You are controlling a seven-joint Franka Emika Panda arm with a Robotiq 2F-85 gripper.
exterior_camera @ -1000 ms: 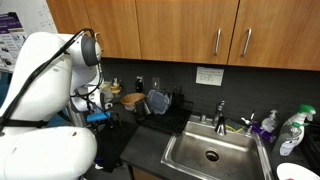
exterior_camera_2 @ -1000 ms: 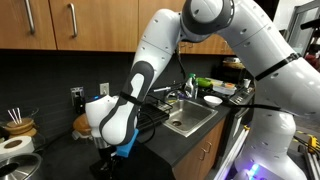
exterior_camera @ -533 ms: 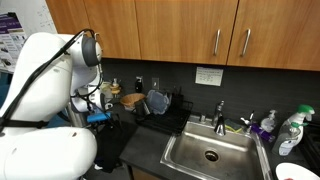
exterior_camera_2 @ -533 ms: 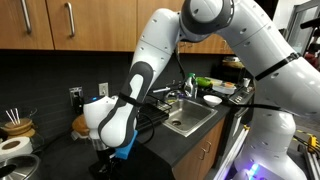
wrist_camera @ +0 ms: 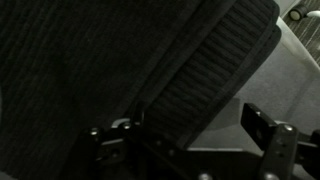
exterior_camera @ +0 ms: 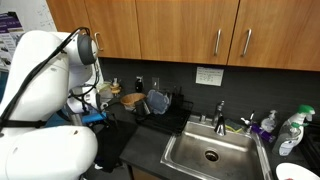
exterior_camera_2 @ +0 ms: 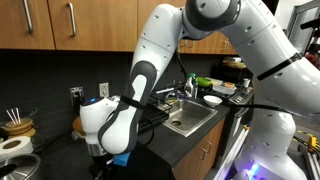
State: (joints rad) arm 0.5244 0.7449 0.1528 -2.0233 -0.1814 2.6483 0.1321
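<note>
- In an exterior view, the big white arm [exterior_camera: 40,100] fills the counter's left end and hides most of the gripper [exterior_camera: 95,117], which is down low by the front edge.
- Along the back edge there's one dish rack [exterior_camera: 165,103]. Further right come one sink [exterior_camera: 210,152], one faucet [exterior_camera: 220,112] and two bottles [exterior_camera: 290,130] at the far end. Three cabinet handles [exterior_camera: 217,42] show overhead.
- In an exterior view from the opposite end, the gripper [exterior_camera_2: 108,155] hangs just above the counter [exterior_camera_2: 165,140], well away from the sink [exterior_camera_2: 190,120]. The arm's own wrist blocks the sight of its fingers here.
- One cup of sticks [exterior_camera_2: 15,122] sits at the near end, one wall socket [exterior_camera_2: 76,95] behind, and one white bowl [exterior_camera_2: 212,100] past the sink.
- In the wrist view, a dark ribbed cloth [wrist_camera: 150,60] fills nearly everything ahead of the gripper [wrist_camera: 185,140].
- Two fingers [wrist_camera: 265,125] are spread wide apart and grip nothing. I can't tell whether they touch the cloth.
</note>
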